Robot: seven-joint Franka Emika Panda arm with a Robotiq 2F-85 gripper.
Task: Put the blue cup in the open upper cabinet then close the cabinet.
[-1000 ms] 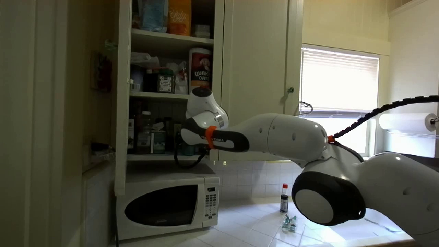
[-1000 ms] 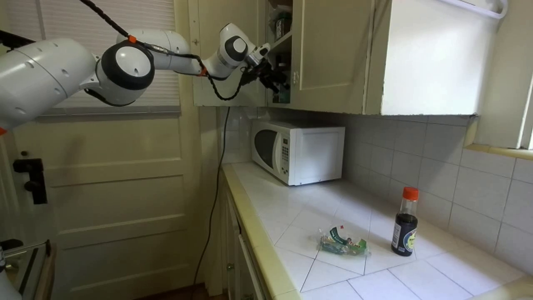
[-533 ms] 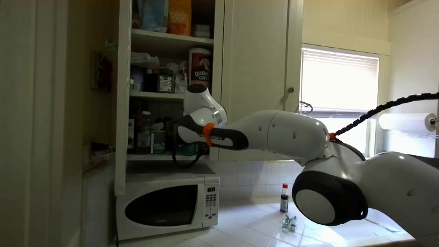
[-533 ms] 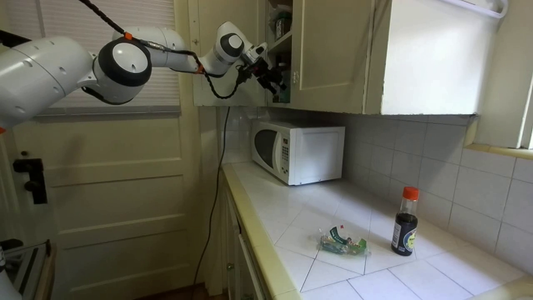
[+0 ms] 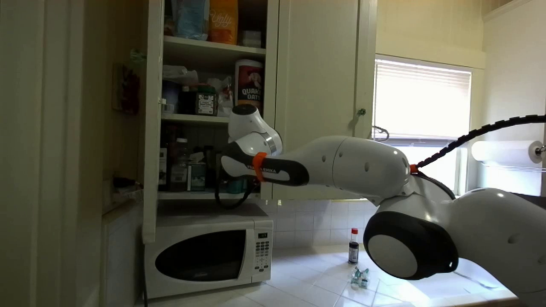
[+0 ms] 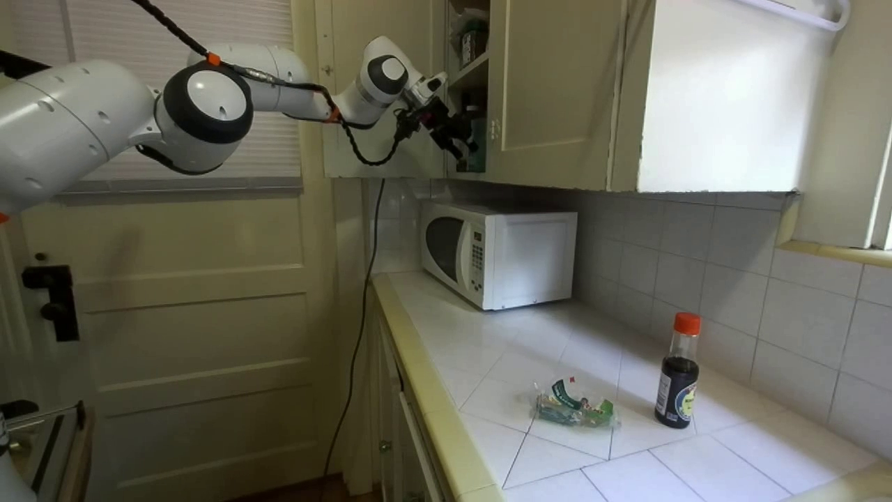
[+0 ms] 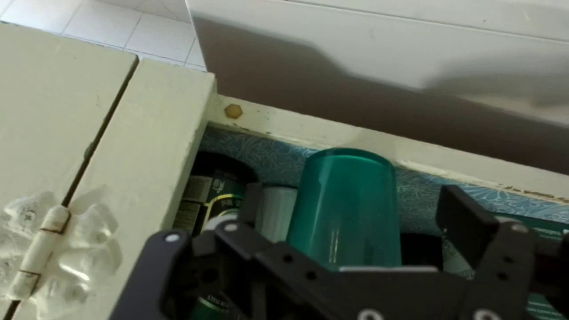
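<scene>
Your fingers [image 7: 470,224] stand wide on either side of the blue cup [image 7: 346,209]; sideways drift could topple it.

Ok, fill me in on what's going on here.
A robot arm is at the upper cabinet, where the teal-blue cup stands on the lowest shelf. Its tool is open around the cup, with a gap on either side, so nothing is gripped. The cabinet door stands open, not yet closed.
</scene>
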